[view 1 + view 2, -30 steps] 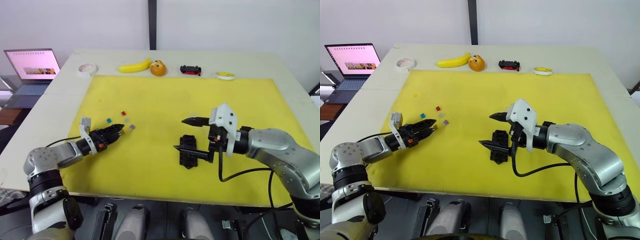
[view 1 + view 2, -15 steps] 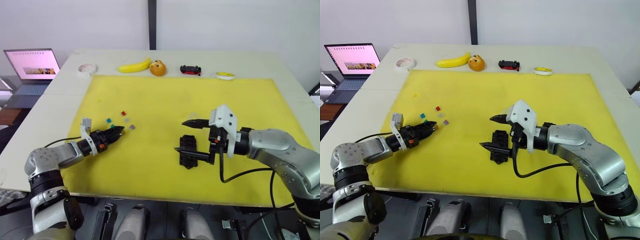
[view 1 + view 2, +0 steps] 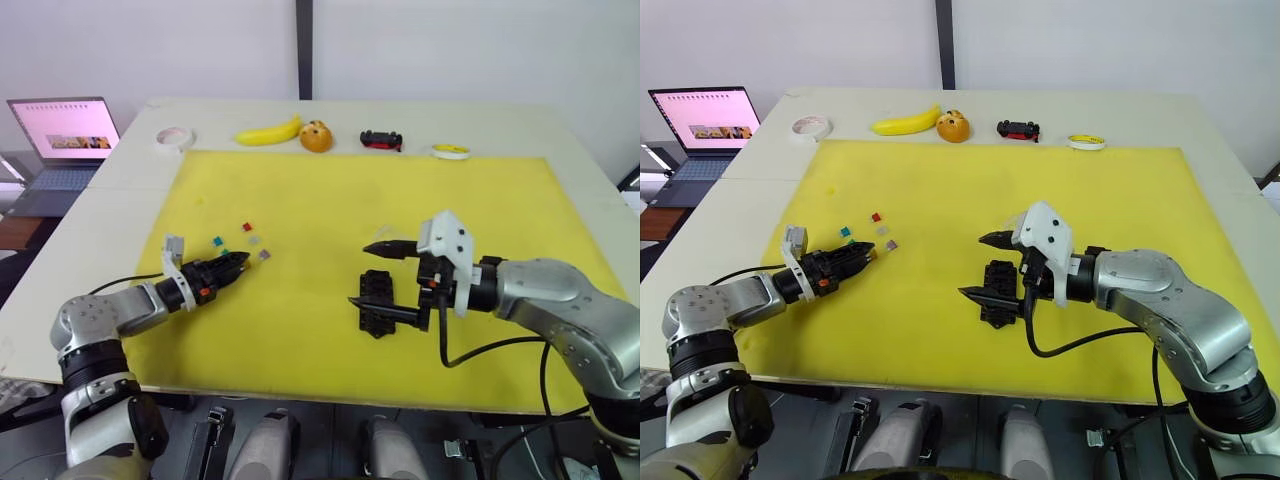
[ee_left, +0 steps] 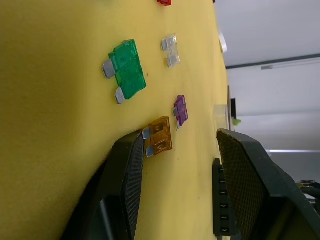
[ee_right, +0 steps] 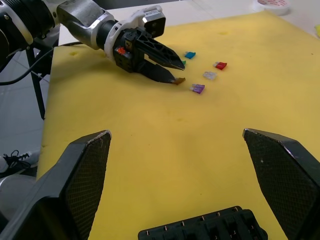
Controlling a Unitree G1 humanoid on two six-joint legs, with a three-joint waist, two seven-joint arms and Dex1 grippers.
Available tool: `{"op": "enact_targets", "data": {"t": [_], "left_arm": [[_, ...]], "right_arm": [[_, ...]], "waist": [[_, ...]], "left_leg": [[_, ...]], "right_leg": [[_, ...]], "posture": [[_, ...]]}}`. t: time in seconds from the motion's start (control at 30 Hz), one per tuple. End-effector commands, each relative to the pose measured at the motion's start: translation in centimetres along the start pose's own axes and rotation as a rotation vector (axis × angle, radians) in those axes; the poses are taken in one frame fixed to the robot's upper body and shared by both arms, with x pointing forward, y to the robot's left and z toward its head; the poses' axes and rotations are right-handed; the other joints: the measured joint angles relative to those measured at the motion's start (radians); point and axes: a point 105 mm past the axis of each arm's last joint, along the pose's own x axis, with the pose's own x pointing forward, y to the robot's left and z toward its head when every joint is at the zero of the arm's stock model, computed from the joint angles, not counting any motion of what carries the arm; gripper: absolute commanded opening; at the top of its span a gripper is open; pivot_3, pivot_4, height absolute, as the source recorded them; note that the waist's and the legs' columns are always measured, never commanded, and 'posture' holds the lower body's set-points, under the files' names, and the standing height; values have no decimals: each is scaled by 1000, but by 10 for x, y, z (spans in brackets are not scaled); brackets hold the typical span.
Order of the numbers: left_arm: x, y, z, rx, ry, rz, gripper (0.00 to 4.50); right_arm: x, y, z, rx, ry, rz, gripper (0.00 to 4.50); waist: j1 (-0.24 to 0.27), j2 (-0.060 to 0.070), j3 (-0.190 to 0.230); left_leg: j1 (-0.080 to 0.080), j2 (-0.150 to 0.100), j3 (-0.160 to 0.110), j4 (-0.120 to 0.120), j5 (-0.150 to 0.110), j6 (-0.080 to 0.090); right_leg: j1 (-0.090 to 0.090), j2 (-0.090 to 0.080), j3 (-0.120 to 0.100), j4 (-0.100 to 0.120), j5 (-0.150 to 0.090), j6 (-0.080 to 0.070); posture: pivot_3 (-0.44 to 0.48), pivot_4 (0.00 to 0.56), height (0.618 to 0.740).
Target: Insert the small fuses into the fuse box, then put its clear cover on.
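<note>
Several small fuses lie on the yellow mat [image 3: 300,190] at the left: red [image 4: 164,2], green [image 4: 127,70], grey [image 4: 171,50], purple [image 4: 181,110], blue [image 3: 217,241] and orange [image 4: 160,136]. My left gripper [image 4: 180,134] is open and low over the mat. The orange fuse lies between its fingertips, close to one finger. The black fuse box [image 3: 376,300] lies mid-mat. My right gripper [image 3: 360,273] is open wide over it, one finger crossing the box. The clear cover [image 4: 220,112] shows faintly just beyond the box.
Along the table's far edge are a tape roll [image 3: 174,136], a banana [image 3: 268,132], an orange fruit [image 3: 316,136], a small black-and-red toy car [image 3: 381,139] and a yellow-white disc [image 3: 451,151]. An open laptop [image 3: 62,135] stands at the far left.
The right gripper has sunk very slightly toward the fuse box. The left gripper holds its place at the orange fuse.
</note>
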Motion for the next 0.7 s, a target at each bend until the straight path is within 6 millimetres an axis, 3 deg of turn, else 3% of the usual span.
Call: {"op": "enact_targets", "data": {"t": [0.03,0.4,0.5,0.7], "left_arm": [[6,15,-27,-73,108,37,2440],[5,16,-24,-74,96,46,2440],[5,17,-24,-83,99,54,1607],[6,20,-23,-99,93,64,1607]], "right_arm": [[-4,2,10,-49,-21,-5,4500],[-3,1,7,-55,-8,-12,4500],[-3,2,6,-44,-11,-8,4500],[-2,1,4,-31,-12,-13,4500]], "waist": [[0,0,0],[0,0,0],[0,0,0],[-1,0,0]], "left_leg": [[0,0,0,0,0,0],[0,0,0,0,0,0],[0,0,0,0,0,0],[0,0,0,-1,0,0]], "right_leg": [[0,0,0,0,0,0],[0,0,0,-1,0,0],[0,0,0,-1,0,0],[0,0,0,-1,0,0]], "posture": [[0,150,740],[0,150,740],[0,150,740],[0,150,740]]}}
